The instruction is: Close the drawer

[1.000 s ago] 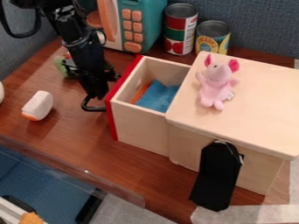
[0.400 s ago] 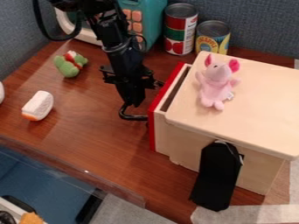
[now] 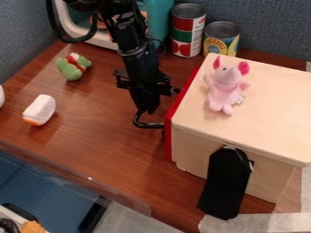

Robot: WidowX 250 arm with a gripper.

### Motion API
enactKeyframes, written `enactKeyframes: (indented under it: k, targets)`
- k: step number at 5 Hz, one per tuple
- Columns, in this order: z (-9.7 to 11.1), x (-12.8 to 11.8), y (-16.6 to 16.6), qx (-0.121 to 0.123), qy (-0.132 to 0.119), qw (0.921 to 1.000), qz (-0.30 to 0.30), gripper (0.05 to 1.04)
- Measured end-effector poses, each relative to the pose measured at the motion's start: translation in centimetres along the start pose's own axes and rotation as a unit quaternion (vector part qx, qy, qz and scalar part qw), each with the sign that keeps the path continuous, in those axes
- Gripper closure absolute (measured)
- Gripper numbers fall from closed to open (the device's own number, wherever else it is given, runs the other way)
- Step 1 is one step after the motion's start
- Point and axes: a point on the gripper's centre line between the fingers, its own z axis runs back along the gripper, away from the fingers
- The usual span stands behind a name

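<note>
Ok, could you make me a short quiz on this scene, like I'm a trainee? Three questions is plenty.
1. True or false: the pink plush toy rests on top of the wooden box.
2. How does the drawer with the red front stand? a) pulled wide open; b) pushed in; c) lifted out onto the table.
3. How many cans stand behind the box?

Key: 1 true; 2 b; 3 two.

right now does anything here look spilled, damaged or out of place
Nothing looks spilled or damaged. The drawer's red front sits against the wooden box. The one oddity is a black flap hanging down the box's side, its purpose unclear. The pink plush toy simply rests on top.
</note>
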Motion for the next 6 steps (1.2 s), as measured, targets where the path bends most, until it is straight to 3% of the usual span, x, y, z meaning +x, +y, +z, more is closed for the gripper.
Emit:
enactKeyframes:
  k: [2, 3, 4, 5, 6]
  targets:
    - [-0.2, 0.0, -1.1, 0.001, 0.006, 1.0, 0.001, 0.948]
    - [0.5, -0.2, -1.9, 0.013, 0.001, 0.9998, -0.015, 0.906]
    - [2.2, -0.4, -1.6, 0.017, -0.02, 0.9996, -0.013, 0.671]
    - [5.1, -0.9, 0.4, 0.024, -0.048, 0.9984, 0.016, 0.357]
    - [7.7, -1.8, 2.1, 0.048, -0.066, 0.9959, 0.038, 0.102]
